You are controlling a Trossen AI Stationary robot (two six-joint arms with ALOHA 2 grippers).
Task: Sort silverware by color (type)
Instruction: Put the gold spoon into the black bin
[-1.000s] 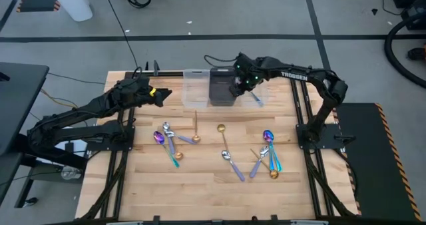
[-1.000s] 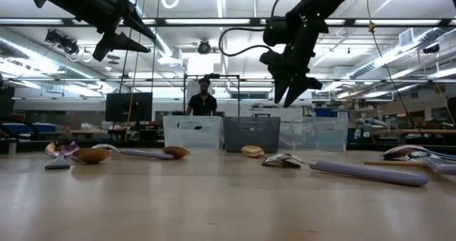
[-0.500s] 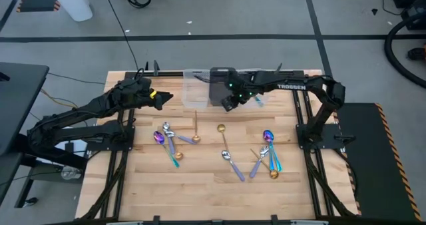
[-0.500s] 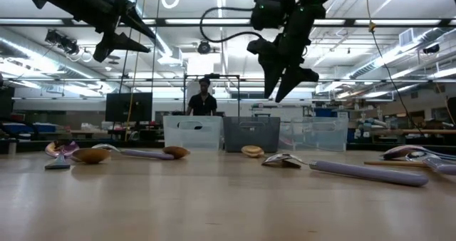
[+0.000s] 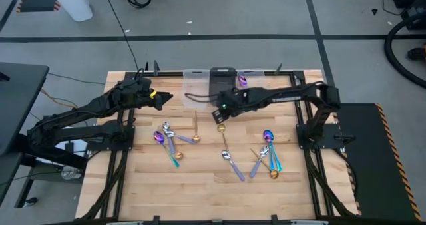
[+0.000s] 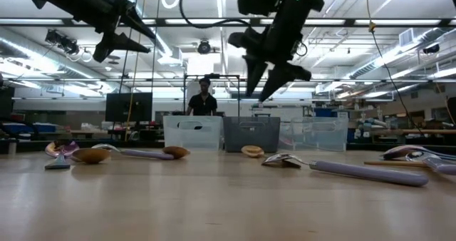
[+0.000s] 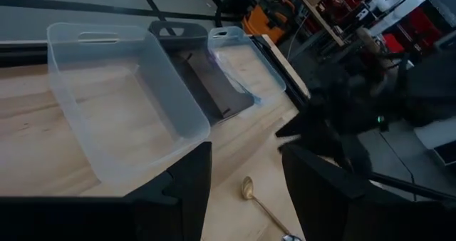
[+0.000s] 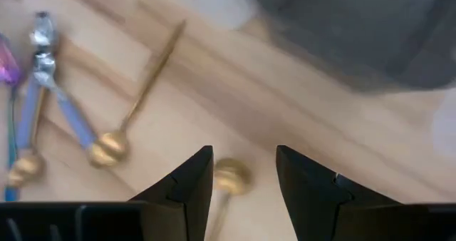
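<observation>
**Right pincer hangs over a gold spoon**

I see my right gripper [image 5: 219, 116] up in the air, just in front of the dark bin [image 5: 222, 85], with its fingers spread and holding nothing; the gold spoon [image 5: 223, 138] lies on the wooden table [image 5: 200, 185] just beside and below it, bowl end nearest the fingertips; one rainbow spoon [image 5: 242, 80] sits in the clear bin at the far right; more spoons lie in two heaps left and right; my left gripper [image 5: 162, 97] waits high by the left clear bin [image 7: 114, 91], fingers apart, empty.
</observation>
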